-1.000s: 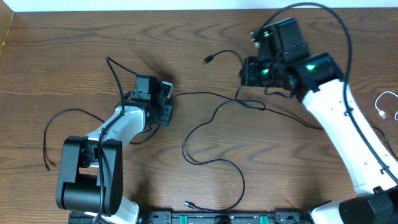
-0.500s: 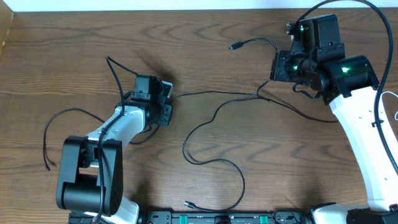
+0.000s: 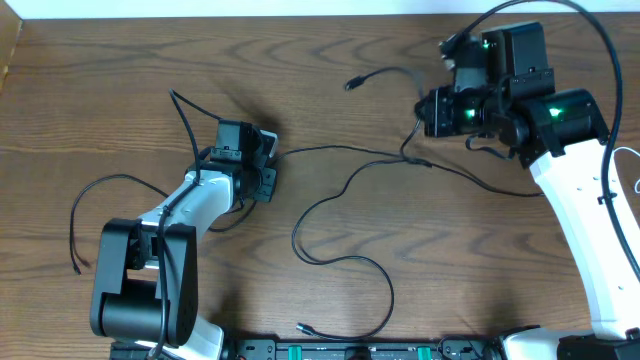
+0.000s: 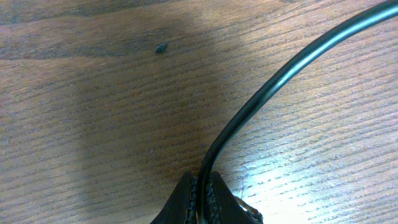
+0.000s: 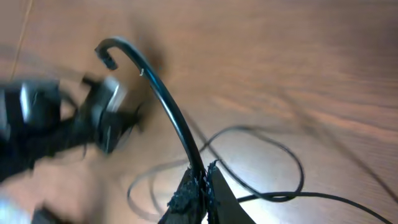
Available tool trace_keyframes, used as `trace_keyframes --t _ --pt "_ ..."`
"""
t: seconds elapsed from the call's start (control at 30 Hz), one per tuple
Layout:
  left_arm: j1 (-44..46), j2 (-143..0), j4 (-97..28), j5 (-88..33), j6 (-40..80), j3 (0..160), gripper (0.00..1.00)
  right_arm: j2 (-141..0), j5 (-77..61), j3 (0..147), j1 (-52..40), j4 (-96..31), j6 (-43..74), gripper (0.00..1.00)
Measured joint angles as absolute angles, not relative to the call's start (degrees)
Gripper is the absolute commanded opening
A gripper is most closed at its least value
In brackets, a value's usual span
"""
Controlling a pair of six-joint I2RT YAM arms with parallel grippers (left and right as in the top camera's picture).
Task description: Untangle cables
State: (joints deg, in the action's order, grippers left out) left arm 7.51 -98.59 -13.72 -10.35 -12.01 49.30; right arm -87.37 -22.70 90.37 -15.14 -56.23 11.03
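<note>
The left claw (image 4: 200, 182) is clamped on a black cable (image 4: 280, 74), which leaves the shut tips toward 1 o'clock in the wrist view. The right claw (image 5: 200, 179) is likewise pinched on a black strand. A short tail rises from it and ends in a hooked plug (image 3: 351, 83).

From overhead, the left claw sits left of centre and the right claw at the upper right, well apart. The stretch of cable between them lies roughly along the 9-to-3 line, and that is its long axis. Just at 6 o'clock of the right claw the strands meet and cross (image 3: 416, 158). The right arm is far nearer this knot than the left. I cannot tell whether the crossing strands are one cord or two.

From the crossing near the right claw a loose loop sags toward 6 o'clock, curls round and ends in a second plug (image 3: 303, 327) near the table's (image 3: 120, 80) front edge. Another strand runs from the crossing toward 4 o'clock, under the right arm. A white cable (image 3: 622, 165) lies apart at the far right.

No container is in view.

Judging by this, drawing the claws apart along the 9-to-3 line would tighten the crossing.
</note>
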Motion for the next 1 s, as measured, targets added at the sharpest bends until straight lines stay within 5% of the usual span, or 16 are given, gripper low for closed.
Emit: trace_keyframes --t 0.4,1.0 --pt "7.51 -98.59 -12.16 -10.35 -11.55 49.3 0.08 -87.37 -27.38 89.08 -21.02 -65.58 -10.22 0.01" --pt "7.51 -98.78 -9.58 -17.96 2.26 62.67 0.07 -87.88 -26.26 84.77 -23.81 -63.4 -13.58 0.01"
